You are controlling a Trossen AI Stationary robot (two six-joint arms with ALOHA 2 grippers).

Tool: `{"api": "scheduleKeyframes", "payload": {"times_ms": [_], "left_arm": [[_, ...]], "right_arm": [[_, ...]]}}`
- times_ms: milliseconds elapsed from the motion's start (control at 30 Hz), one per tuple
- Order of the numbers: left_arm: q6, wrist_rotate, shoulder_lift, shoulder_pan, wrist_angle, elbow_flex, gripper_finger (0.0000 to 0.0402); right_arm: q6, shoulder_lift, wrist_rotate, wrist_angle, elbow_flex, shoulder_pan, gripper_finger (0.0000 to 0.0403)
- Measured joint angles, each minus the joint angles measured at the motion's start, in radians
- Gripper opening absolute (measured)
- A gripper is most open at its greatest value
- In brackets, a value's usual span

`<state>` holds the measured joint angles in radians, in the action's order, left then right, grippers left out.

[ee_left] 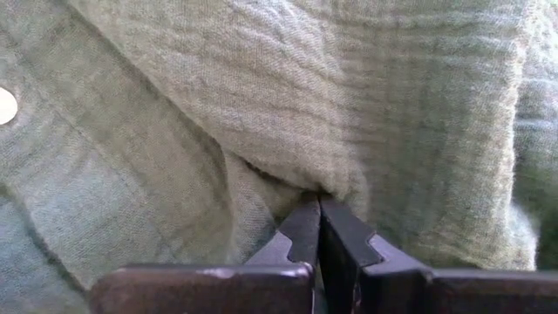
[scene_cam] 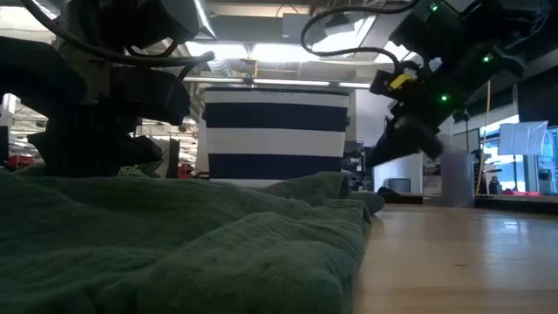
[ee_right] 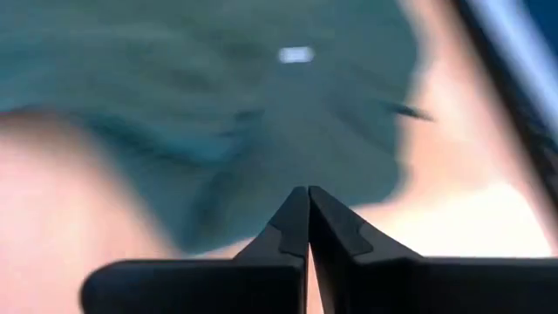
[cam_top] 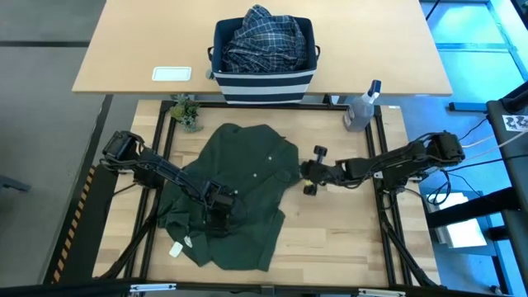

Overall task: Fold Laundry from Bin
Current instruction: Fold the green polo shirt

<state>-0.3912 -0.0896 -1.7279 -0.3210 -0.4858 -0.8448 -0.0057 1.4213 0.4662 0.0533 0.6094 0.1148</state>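
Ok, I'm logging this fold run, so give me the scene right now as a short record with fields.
garment on table: dark olive-green shirt, spread out, rumpled
bin: navy striped bin on the far table, plaid shirt piled inside
left hand: shut, pinching a fold of the green shirt
right hand: shut, at the shirt's right edge; whether it holds cloth is unclear
other items: spray bottle, small plant
folding: not yet visible

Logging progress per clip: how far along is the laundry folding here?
Done: the green shirt is out of the bin, lying rumpled on the table. In hand: left hand pinches it; right hand is shut at its edge. Left: folding it, then the plaid shirt.
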Motion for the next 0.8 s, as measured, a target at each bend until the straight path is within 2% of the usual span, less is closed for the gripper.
{"api": "scheduleKeyframes", "payload": {"times_ms": [133, 267, 433, 567, 800], "left_arm": [[0.0, 0.002, 0.002, -0.003, -0.001, -0.001, 0.0], [0.006, 0.024, 0.026, 0.001, -0.021, -0.044, 0.0], [0.033, 0.156, 0.089, 0.003, -0.036, -0.133, 0.0], [0.088, 0.265, 0.092, 0.016, -0.041, -0.188, 0.0001], [0.248, 0.274, 0.096, 0.102, 0.141, -0.243, 0.0053]], "right_arm": [[-0.007, 0.018, -0.145, 0.001, 0.0, 0.014, 0.0028], [-0.022, 0.023, -0.155, 0.01, 0.0, 0.019, 0.0061], [-0.001, 0.021, -0.066, 0.028, 0.0, 0.016, 0.011], [0.041, 0.014, -0.03, 0.079, 0.0, 0.016, 0.0125], [0.12, -0.05, 0.008, 0.196, -0.006, 0.017, 0.0117]]}}
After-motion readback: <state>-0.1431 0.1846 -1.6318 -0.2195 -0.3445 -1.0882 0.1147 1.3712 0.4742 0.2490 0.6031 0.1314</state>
